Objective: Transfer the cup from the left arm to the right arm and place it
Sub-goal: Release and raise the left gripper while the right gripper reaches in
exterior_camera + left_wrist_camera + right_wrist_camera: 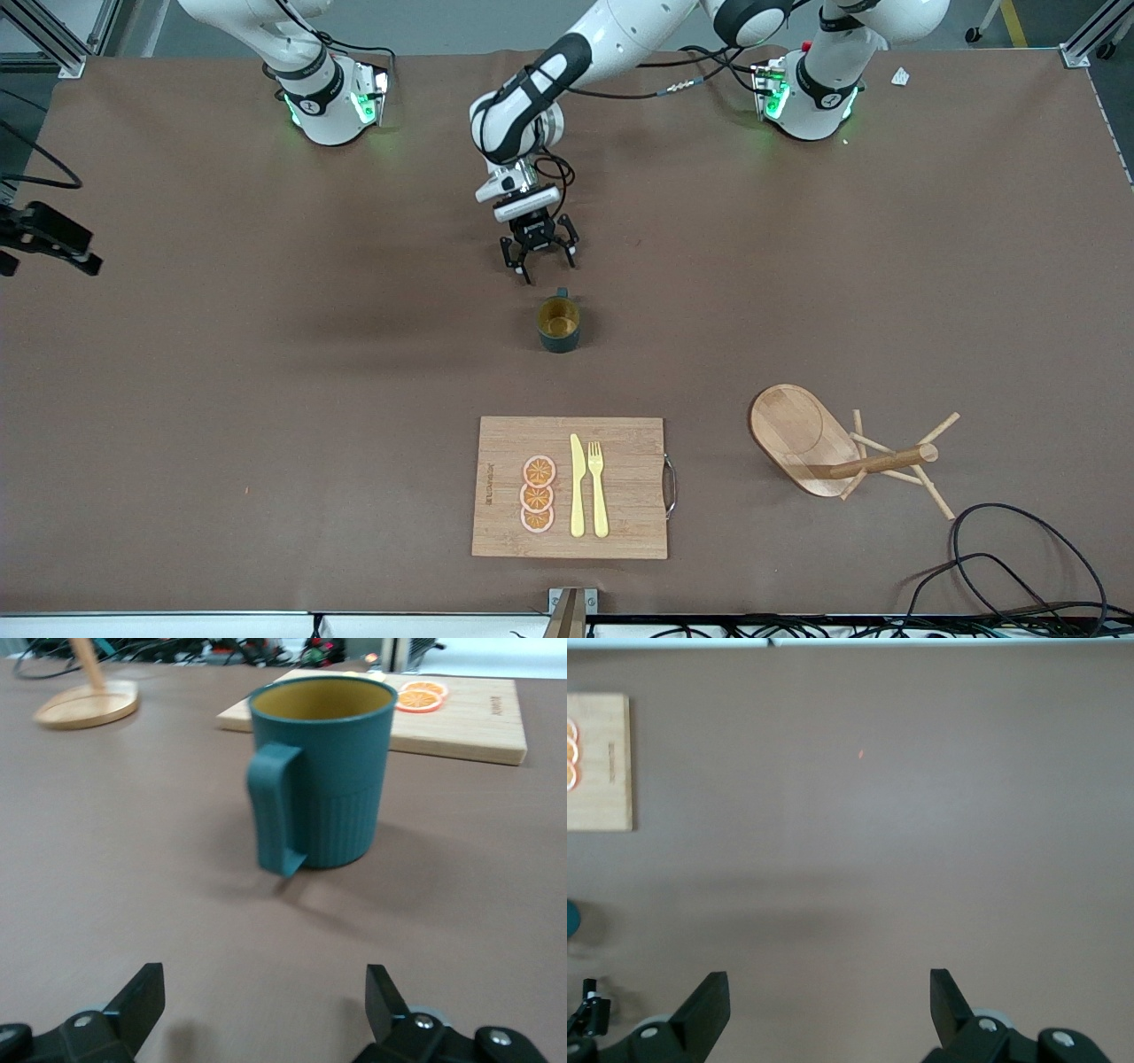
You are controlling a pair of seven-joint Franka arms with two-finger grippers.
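The teal-green cup (559,325) stands upright at mid table, its yellow inside showing and its handle turned toward the robots. In the left wrist view the cup (323,771) is close ahead, handle toward the camera. My left gripper (539,257) is open and empty, low over the table just on the robots' side of the cup; in its wrist view (264,1010) the fingers stand wide apart. My right gripper (830,1010) is open and empty, high over bare table; it shows at the far left edge of the front view. A sliver of the cup (570,920) shows at the edge of the right wrist view.
A wooden cutting board (620,461) with orange slices, a yellow knife and a fork lies nearer the front camera than the cup. A wooden stand with an oval base (802,439) stands upright toward the left arm's end. Black cables (1001,549) lie by it.
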